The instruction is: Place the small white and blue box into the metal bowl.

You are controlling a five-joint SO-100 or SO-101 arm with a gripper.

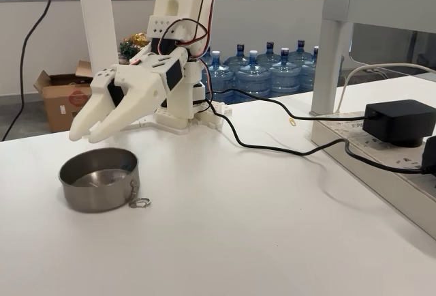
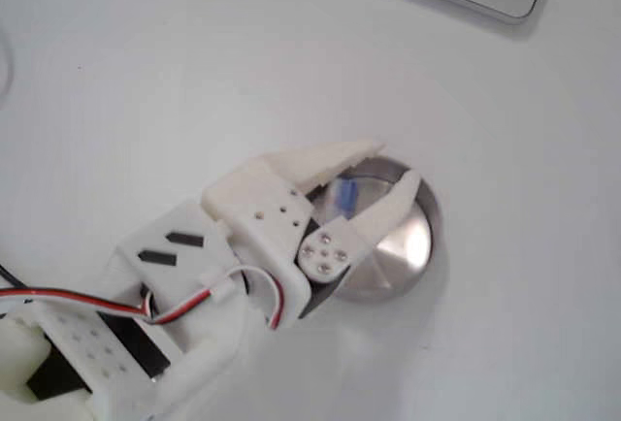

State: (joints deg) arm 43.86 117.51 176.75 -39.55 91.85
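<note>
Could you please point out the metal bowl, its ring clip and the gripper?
metal bowl (image 1: 102, 197): a fixed view, front wall.
ring clip (image 1: 139, 202): a fixed view, loop lying on the table.
gripper (image 1: 85, 132): a fixed view, midway between the fingers' tips.

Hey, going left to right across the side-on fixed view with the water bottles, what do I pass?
Cardboard box → metal bowl → gripper just above it → arm base → water bottles → black power adapter.
</note>
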